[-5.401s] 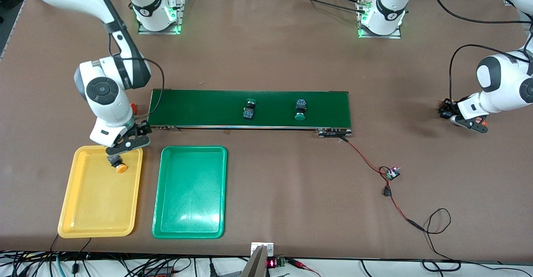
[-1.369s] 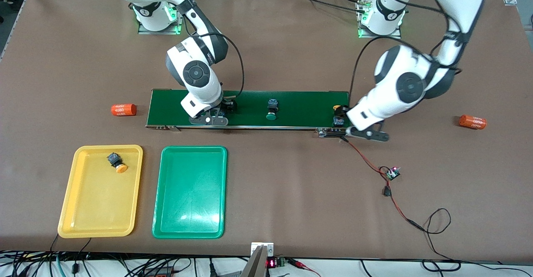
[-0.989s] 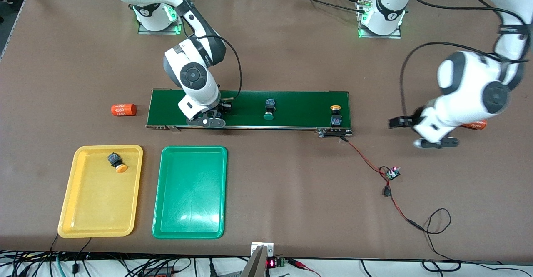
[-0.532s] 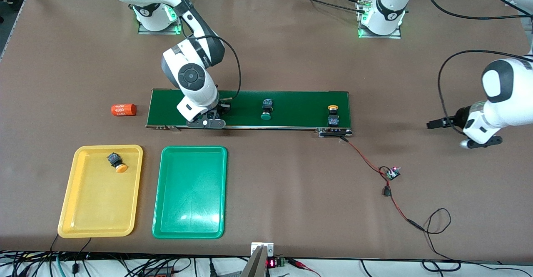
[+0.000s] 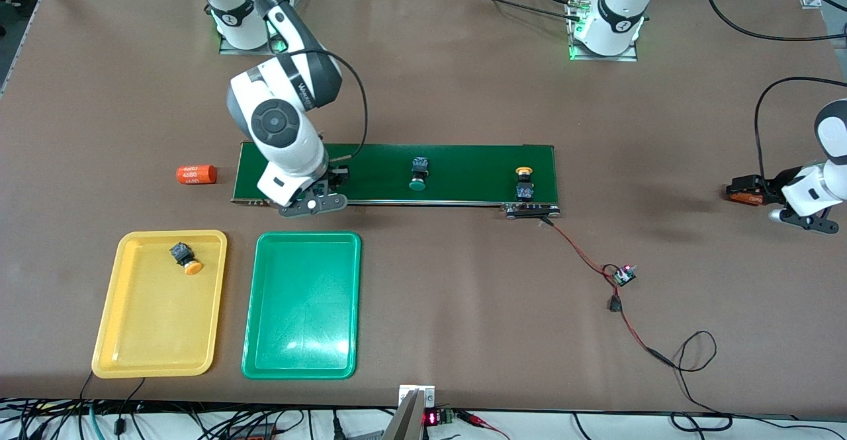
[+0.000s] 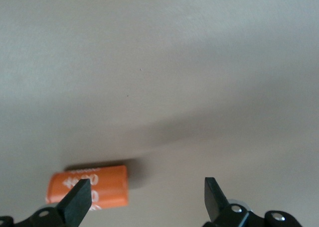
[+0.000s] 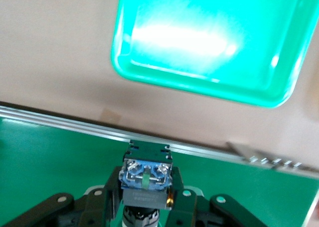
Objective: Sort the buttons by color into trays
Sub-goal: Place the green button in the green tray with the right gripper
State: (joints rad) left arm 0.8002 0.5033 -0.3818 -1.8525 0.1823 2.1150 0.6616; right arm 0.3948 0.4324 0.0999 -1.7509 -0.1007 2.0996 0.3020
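Observation:
My right gripper (image 5: 312,202) is shut on a button (image 7: 146,179) with a blue-and-black body, over the belt's edge that faces the green tray (image 5: 304,308). The body hides its cap. The green tray (image 7: 209,43) lies empty beside the yellow tray (image 5: 106,334), which holds a yellow-orange button (image 5: 185,258). A green button (image 5: 418,174) and a yellow button (image 5: 524,182) lie on the belt. My left gripper (image 5: 754,192) (image 6: 147,202) is open, low over the table at the left arm's end.
The dark-green conveyor belt (image 5: 463,162) runs across the middle. One orange cylinder (image 5: 196,175) lies off the belt's end toward the right arm, another (image 5: 744,197) (image 6: 92,187) beside my left gripper's finger. A wire and small circuit board (image 5: 624,274) trail from the belt.
My right gripper moved from the yellow tray to the belt and closed on the button. The left arm swung away from the belt to the orange cylinder. Both belt buttons drifted toward the right arm's end.

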